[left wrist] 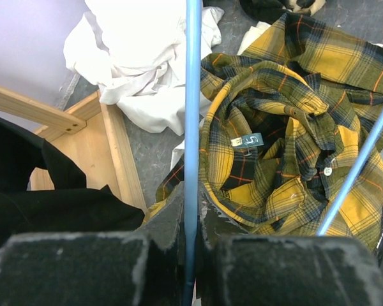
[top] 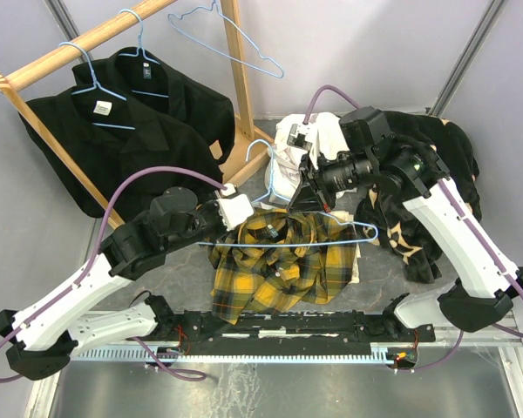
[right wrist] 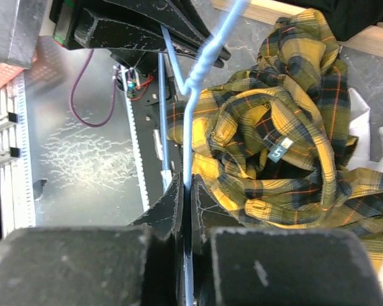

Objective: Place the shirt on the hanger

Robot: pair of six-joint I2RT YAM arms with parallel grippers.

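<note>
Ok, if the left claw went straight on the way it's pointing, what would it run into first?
Probably the plaid shirt, bunched just past the tips of the left claw, which is shut on the hanger. Depth is hard to judge; the white shirt lies further on.

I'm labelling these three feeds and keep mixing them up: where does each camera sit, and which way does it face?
Top external: above and behind the robot, looking down on the shirt; left arm and right arm show.
Left wrist: looks down past the left end effector, shut on the hanger, at the shirt.
Right wrist: faces back toward the base rail; right end effector, shut on the hanger.
Both wrist views share the hanger and size tag.
</note>
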